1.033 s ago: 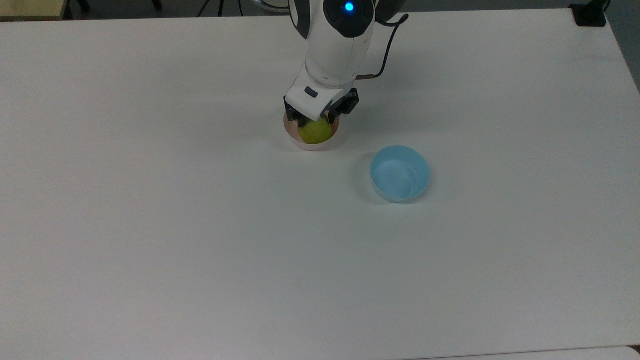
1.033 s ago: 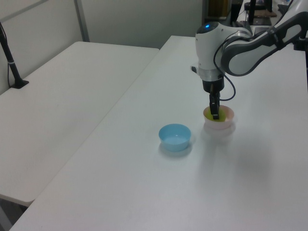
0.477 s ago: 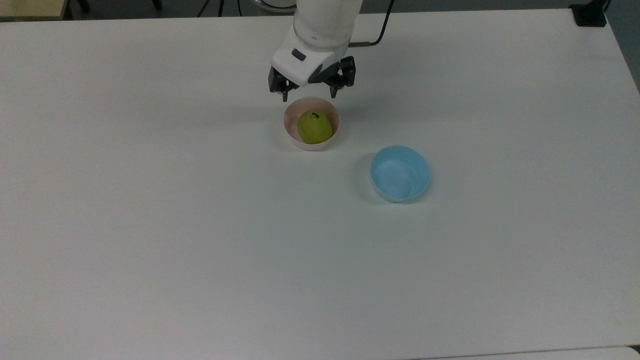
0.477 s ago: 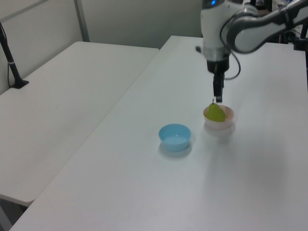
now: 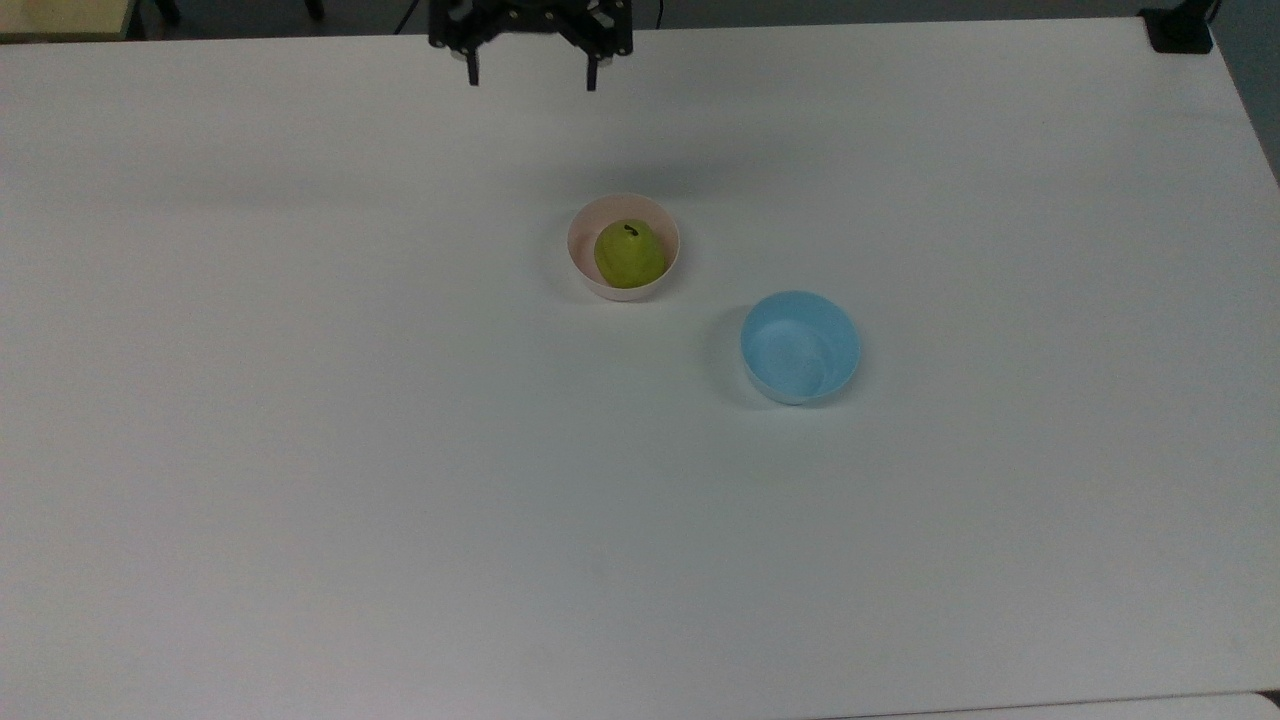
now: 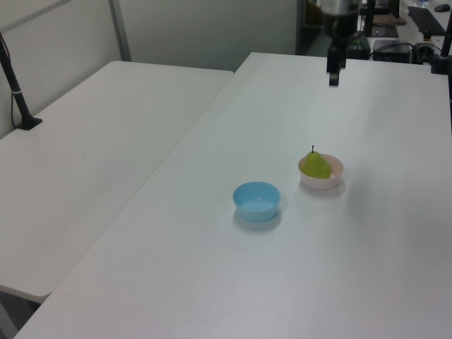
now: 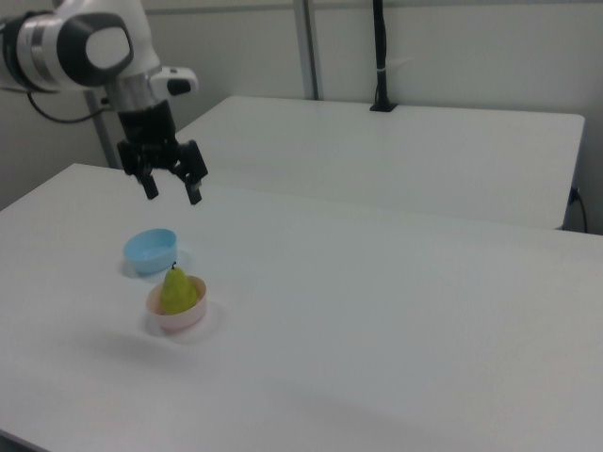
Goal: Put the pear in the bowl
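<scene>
Across the top view, we see a broad white table (image 5: 300,450). On it the pear (image 5: 629,254) sits inside the pink bowl (image 5: 590,222), stem up, with a light blue bowl (image 5: 800,347) near it toward the top view's lower right. Our gripper (image 5: 531,68) hangs at the upper edge, its body cut off, fingers spread apart and holding nothing.

From the left view, we find a second white table (image 6: 92,134) alongside and a pale wall behind. The gripper (image 6: 333,74) hangs well above the pear (image 6: 316,165) in its bowl (image 6: 326,183); its fingers overlap there.

On the right view, we see the arm reaching down from the upper left, the gripper (image 7: 171,189) wide open, raised over the blue bowl (image 7: 151,250).
</scene>
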You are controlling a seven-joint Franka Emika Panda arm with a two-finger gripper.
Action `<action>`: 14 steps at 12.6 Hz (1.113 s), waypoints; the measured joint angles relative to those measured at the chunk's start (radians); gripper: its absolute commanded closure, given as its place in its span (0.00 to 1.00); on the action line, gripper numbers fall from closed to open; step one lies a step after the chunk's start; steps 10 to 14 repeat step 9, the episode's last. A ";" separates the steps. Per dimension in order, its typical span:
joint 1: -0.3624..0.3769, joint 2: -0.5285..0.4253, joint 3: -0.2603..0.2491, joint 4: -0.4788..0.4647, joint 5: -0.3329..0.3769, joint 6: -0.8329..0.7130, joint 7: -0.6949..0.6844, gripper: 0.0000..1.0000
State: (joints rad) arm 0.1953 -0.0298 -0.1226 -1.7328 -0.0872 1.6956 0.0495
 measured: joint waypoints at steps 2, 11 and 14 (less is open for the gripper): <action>-0.034 -0.008 0.000 0.044 0.008 -0.014 0.000 0.00; -0.070 -0.007 0.000 0.094 0.017 -0.069 -0.008 0.00; -0.070 -0.007 0.000 0.094 0.017 -0.069 -0.008 0.00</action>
